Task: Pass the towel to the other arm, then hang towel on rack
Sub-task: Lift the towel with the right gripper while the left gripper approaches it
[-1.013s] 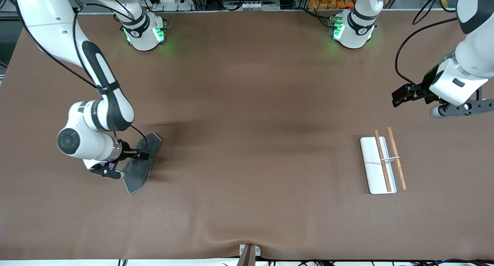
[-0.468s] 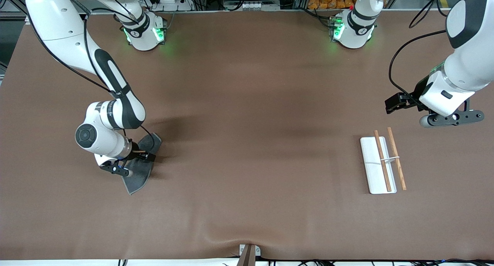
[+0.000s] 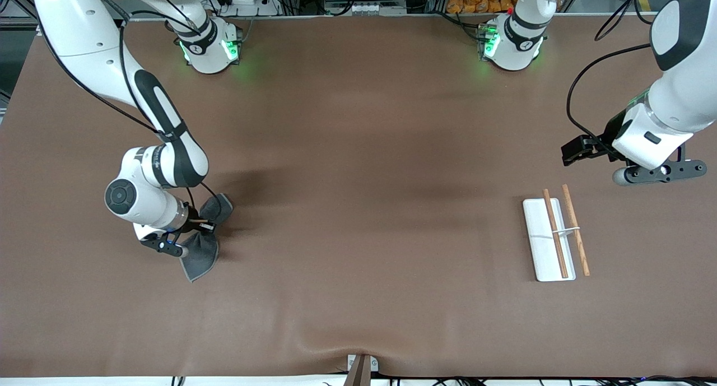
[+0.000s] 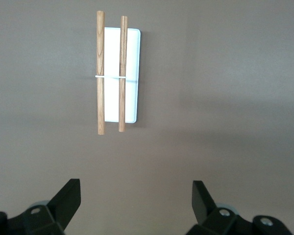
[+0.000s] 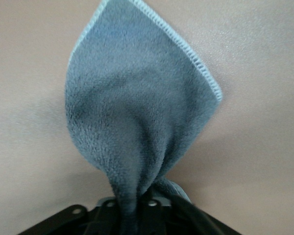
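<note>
Grey towel [image 3: 203,248] was pinched in the closed right gripper [image 3: 203,224] at the right arm's end of the table. Left gripper [image 4: 136,201] hung spread apart above the table near the rack [image 3: 552,240], waiting.

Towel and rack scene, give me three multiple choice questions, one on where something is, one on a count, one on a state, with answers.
1. Where is the rack?
A. toward the left arm's end of the table
B. toward the right arm's end
C. under the towel

2. How many brown wooden rods does the rack have?
A. one
B. two
C. four

3. What is the right claw doing?
A. hanging open over the rack
B. shut on the towel
C. resting open on bare table

Answers:
1 A, the rack lies below the left claw in the front view.
2 B, the left wrist view shows two parallel rods.
3 B, the right wrist view shows the cloth bunched into the claw; the left claw is open.
</note>
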`<state>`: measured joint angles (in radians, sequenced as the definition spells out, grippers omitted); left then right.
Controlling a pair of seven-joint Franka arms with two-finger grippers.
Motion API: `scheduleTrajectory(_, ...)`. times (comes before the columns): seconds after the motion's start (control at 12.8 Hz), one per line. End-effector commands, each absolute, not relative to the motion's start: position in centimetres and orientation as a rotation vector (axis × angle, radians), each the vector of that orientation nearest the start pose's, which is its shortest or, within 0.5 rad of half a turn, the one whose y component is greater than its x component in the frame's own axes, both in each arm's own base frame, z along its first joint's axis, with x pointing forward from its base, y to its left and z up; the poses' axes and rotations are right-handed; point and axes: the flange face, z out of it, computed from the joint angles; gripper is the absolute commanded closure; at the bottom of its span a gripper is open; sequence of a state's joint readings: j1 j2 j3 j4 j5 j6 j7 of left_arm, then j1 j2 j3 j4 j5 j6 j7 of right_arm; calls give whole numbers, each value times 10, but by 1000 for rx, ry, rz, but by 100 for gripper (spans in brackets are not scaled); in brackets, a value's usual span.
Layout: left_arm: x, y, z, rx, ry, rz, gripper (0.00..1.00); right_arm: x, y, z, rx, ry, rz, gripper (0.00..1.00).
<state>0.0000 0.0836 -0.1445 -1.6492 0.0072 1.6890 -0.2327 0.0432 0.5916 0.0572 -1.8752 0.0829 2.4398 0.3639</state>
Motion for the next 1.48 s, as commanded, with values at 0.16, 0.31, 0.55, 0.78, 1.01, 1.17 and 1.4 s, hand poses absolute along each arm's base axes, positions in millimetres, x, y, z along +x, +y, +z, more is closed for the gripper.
scheduleTrajectory(0.16, 586, -104, 539, -3133, -175, 51, 0, 638, 131, 256, -2864, 681, 45, 98)
scheduleTrajectory(0.31, 589, -115, 534, -3137, -207, 26, 0, 644, 173, 283, -2745, 759, 46, 98)
scheduleTrajectory(0.55, 590, -149, 517, -3127, -267, 38, 0, 647, 232, 323, -2565, 883, 89, 98)
scheduleTrajectory(0.78, 593, -183, 501, -3122, -409, 30, 0, 636, 317, 363, -2455, 972, 130, 98)
scheduleTrajectory(1.01, 592, -227, 485, -3120, -617, 2, 0, 612, 390, 381, -2402, 1008, 167, 98)
scheduleTrajectory(1.17, 582, -263, 481, -3081, -817, -1, 0, 600, 426, 394, -2334, 1040, 153, 98)
scheduleTrajectory(1.4, 589, -276, 488, -3045, -1140, 53, 0, 589, 460, 402, -2238, 1074, 123, 98)
